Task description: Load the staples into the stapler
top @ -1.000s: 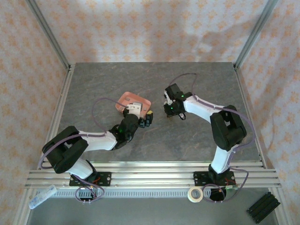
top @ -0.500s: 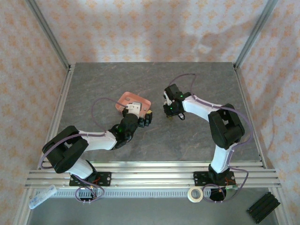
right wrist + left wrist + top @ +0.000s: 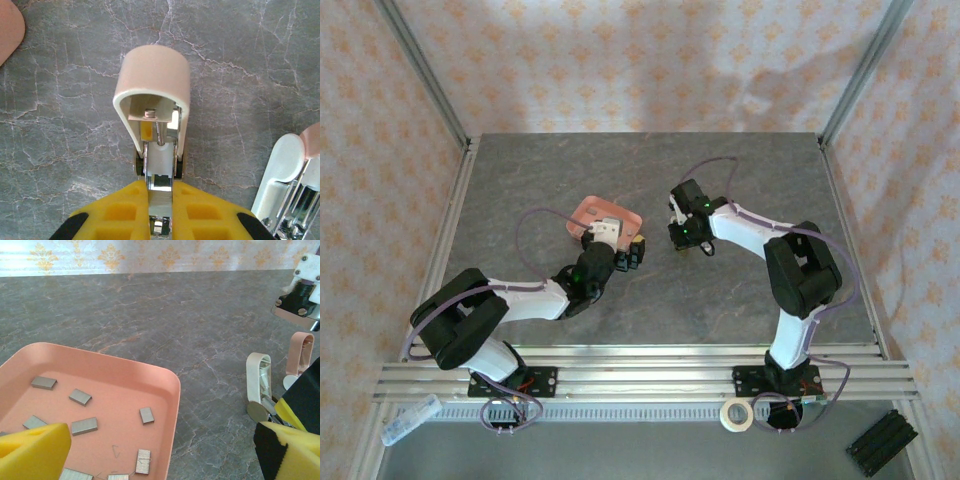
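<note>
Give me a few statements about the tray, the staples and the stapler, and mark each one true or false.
1. The staples lie loose in the pink tray. True.
2. The left gripper is shut on a strip of staples. False: its fingers stand wide apart and hold nothing.
3. The right gripper is closed on the stapler. True.
4. The tray sits on the right arm's side of the stapler. False: it sits on the left arm's side.
5. The table is bare wood. False: it is grey with a stone pattern.
</note>
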Tool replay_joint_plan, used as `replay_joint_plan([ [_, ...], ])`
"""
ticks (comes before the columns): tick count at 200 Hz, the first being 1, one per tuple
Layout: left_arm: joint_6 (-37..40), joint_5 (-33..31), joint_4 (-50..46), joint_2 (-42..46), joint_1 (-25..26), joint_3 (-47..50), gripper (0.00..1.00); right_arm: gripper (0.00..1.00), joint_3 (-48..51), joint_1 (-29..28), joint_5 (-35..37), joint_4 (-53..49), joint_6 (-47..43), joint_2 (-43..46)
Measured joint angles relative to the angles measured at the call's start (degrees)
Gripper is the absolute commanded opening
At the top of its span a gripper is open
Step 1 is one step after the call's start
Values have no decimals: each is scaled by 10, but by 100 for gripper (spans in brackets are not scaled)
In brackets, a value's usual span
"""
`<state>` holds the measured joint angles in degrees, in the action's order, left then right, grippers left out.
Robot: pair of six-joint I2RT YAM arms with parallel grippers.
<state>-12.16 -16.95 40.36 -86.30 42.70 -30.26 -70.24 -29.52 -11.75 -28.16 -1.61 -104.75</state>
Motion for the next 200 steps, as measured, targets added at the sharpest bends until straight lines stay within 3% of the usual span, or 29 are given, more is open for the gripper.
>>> replay_joint_plan([
  [200, 0, 2, 3, -9, 0, 0, 96, 14, 8, 0, -7, -7, 5, 6],
])
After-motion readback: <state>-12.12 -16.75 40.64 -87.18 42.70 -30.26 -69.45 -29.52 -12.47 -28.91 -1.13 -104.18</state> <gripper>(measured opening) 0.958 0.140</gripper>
